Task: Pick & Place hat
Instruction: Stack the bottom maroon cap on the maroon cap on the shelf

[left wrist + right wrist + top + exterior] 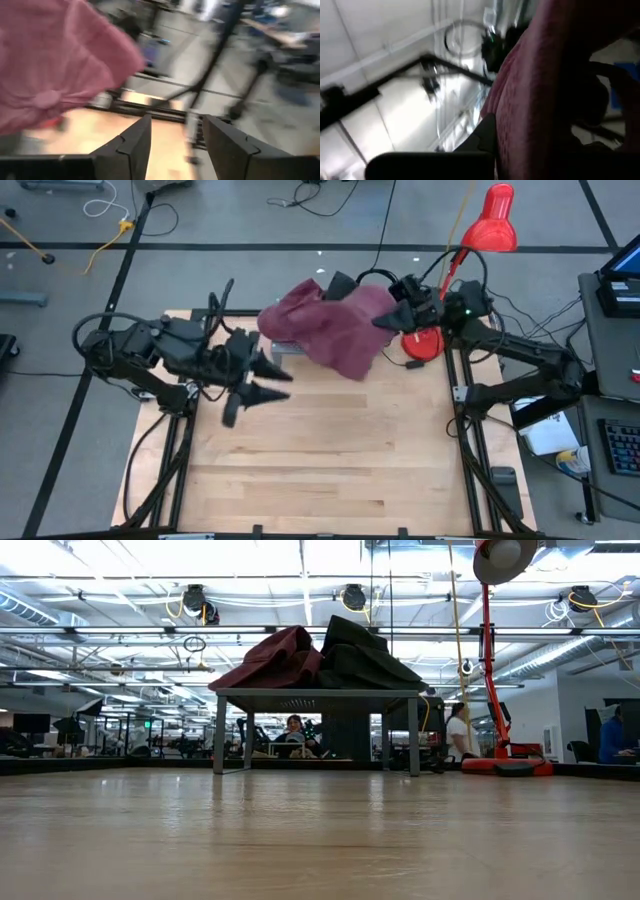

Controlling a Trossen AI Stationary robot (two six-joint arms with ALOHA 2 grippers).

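Note:
The hat (pixel 335 325) is a maroon, floppy cloth one. It hangs in the air high above a small grey stand (pixel 315 695) at the table's far edge. My right gripper (pixel 388 318) is at the hat's right side, shut on the cloth. The low view shows two other hats, one maroon and one dark, on the stand. My left gripper (pixel 275 380) hovers open just left of and nearer than the hat, fingers pointing right. The hat (pixel 55 60) fills the left wrist view's upper corner. My right gripper holds the hat by its right-hand edge (pixel 375 315), coming level from the table's right. In the right wrist view the maroon cloth (pixel 540 95) lies against one dark finger (pixel 485 137) and hides the other. How many layers it holds cannot be told. The hat is held clear of the stand.
A red desk lamp (pixel 490 225) stands with its base (pixel 422 345) at the table's far right corner, close behind my right arm. Cables run along the far edge. The bare wooden table (pixel 320 460) stretches toward the near edge. People sit in the room beyond (pixel 293 728).

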